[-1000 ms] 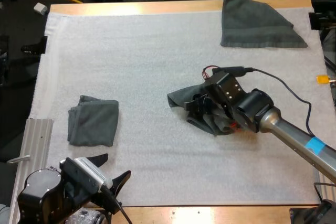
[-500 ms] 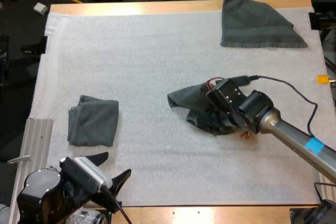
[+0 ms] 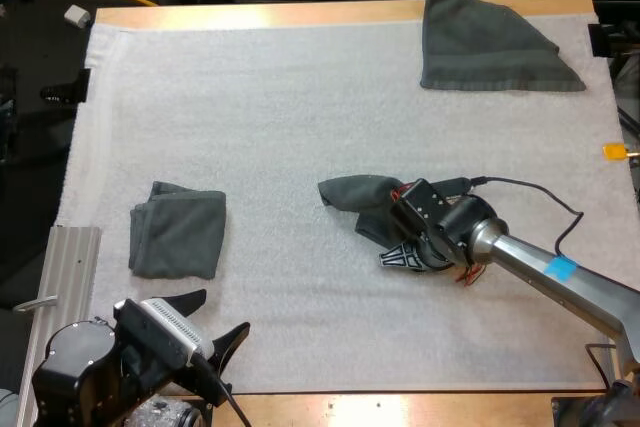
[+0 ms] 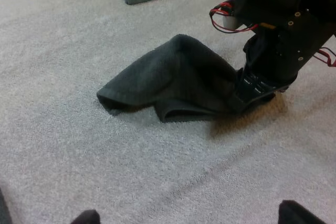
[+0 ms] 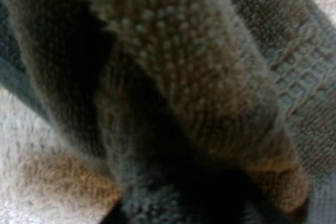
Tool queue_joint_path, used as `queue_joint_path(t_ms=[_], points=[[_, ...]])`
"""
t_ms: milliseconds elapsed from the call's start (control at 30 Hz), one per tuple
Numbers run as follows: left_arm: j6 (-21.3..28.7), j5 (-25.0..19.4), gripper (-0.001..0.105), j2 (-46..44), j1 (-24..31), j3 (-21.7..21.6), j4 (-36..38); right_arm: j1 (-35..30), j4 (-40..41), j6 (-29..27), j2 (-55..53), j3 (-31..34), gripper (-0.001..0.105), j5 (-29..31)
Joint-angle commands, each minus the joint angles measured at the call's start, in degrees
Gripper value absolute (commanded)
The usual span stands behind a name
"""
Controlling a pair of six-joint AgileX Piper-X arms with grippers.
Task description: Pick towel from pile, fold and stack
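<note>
A crumpled dark grey-green towel (image 3: 352, 194) lies mid-mat, its loose end trailing to the left. My right gripper (image 3: 397, 250) is low on the towel's right end, shut on a bunch of the cloth. From the left wrist, the crumpled towel (image 4: 168, 80) lies humped on the mat with the right gripper (image 4: 247, 97) at its edge. The right wrist camera looks straight onto bunched towel fabric (image 5: 173, 93) rising between the fingers. A folded towel (image 3: 178, 230) lies at the mat's left. My left gripper (image 3: 215, 332) hovers open at the near left edge, apart from both.
Another towel (image 3: 488, 39) lies spread flat at the far right corner of the white mat (image 3: 260, 107). A ribbed metal rail (image 3: 70, 267) stands along the near left edge.
My right gripper has come down and toward the near side onto the towel, which already lay on the mat. The left arm has not moved.
</note>
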Motion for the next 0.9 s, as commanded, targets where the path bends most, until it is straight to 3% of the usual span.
queue_joint_path(t_ms=[0, 300, 500, 600, 867], points=[[-0.4, 0.8, 0.065, 0.2, -0.3, -0.3, 0.5, -0.2, 0.2, -0.1, -1.2, 0.1, 0.0, 1.7], [-0.3, 0.8, 0.065, 0.3, -0.3, -0.3, 0.6, -0.9, 0.0, -5.8, -9.9, -3.6, 0.0, 5.4], [-0.4, 0.8, 0.065, 0.4, -0.2, -0.3, 0.5, -5.5, 0.7, -10.2, -9.4, -8.6, 0.0, 8.8], [-0.3, 0.4, 0.065, 0.1, -0.2, -0.3, 0.9, -5.3, -0.3, -9.0, -10.1, -8.3, 0.001, 7.4], [-0.3, 0.4, 0.065, 0.2, -0.3, -0.2, -0.4, -14.4, 5.5, -8.6, -8.8, -8.1, 0.002, 6.9]])
